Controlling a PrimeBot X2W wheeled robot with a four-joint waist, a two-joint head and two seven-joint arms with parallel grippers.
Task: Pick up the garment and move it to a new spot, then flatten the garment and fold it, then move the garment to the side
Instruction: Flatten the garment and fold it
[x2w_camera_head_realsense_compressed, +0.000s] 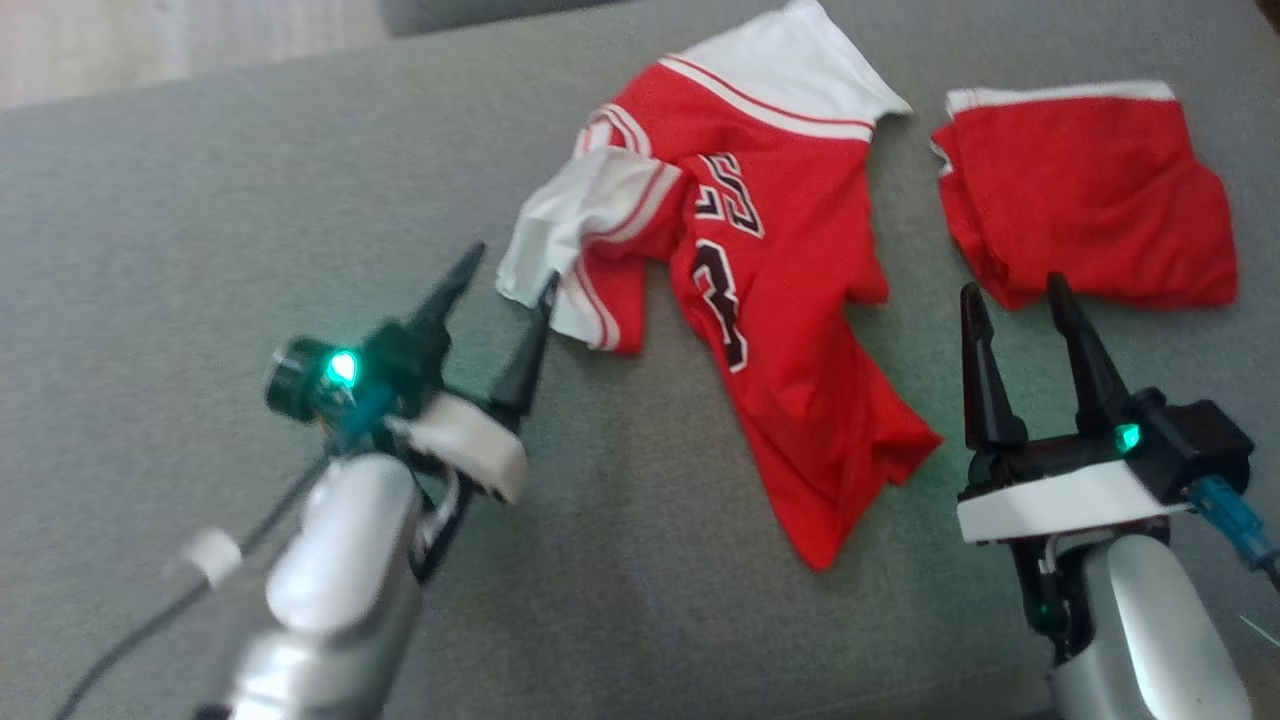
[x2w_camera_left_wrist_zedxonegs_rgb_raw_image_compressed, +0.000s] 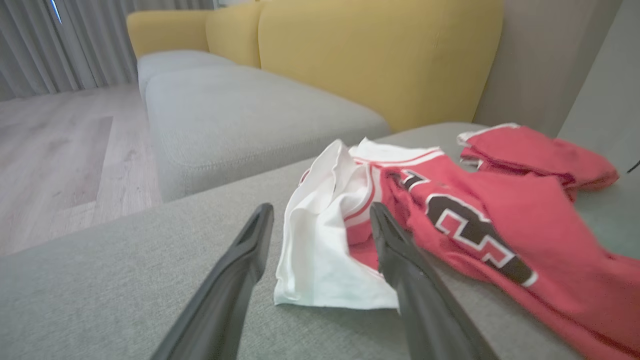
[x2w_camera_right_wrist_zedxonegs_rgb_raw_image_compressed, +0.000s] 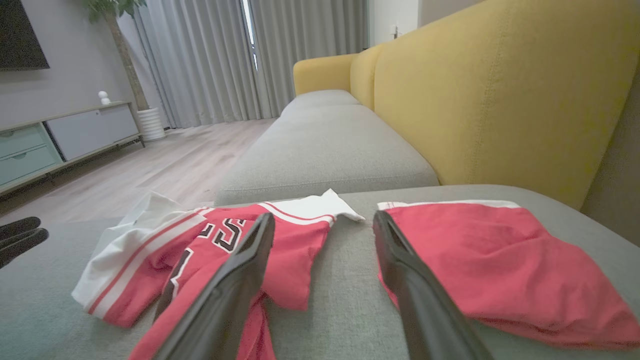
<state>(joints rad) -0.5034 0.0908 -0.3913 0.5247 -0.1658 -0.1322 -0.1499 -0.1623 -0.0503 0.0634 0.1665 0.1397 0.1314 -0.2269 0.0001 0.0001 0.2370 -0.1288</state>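
The garment (x2w_camera_head_realsense_compressed: 780, 300) is a red jersey with white trim and dark numbers, lying crumpled on the grey sofa seat (x2w_camera_head_realsense_compressed: 200, 200). Its white sleeve points toward my left gripper (x2w_camera_head_realsense_compressed: 512, 268), which is open just short of that corner. In the left wrist view the white sleeve lies between the fingers of that gripper (x2w_camera_left_wrist_zedxonegs_rgb_raw_image_compressed: 321, 210), with the red body of the garment (x2w_camera_left_wrist_zedxonegs_rgb_raw_image_compressed: 475, 220) to the right. My right gripper (x2w_camera_head_realsense_compressed: 1015, 288) stands open to the right of the jersey's lower hem. In the right wrist view that gripper (x2w_camera_right_wrist_zedxonegs_rgb_raw_image_compressed: 324, 217) spans bare cushion, and the garment (x2w_camera_right_wrist_zedxonegs_rgb_raw_image_compressed: 300, 260) lies at the left.
A second red piece with a white band (x2w_camera_head_realsense_compressed: 1090, 190) lies folded at the right, just beyond my right fingertips (x2w_camera_right_wrist_zedxonegs_rgb_raw_image_compressed: 400, 260). The yellow backrest (x2w_camera_right_wrist_zedxonegs_rgb_raw_image_compressed: 500, 90) rises behind the seat. Wooden floor (x2w_camera_left_wrist_zedxonegs_rgb_raw_image_compressed: 50, 150) drops off past the cushion's left edge.
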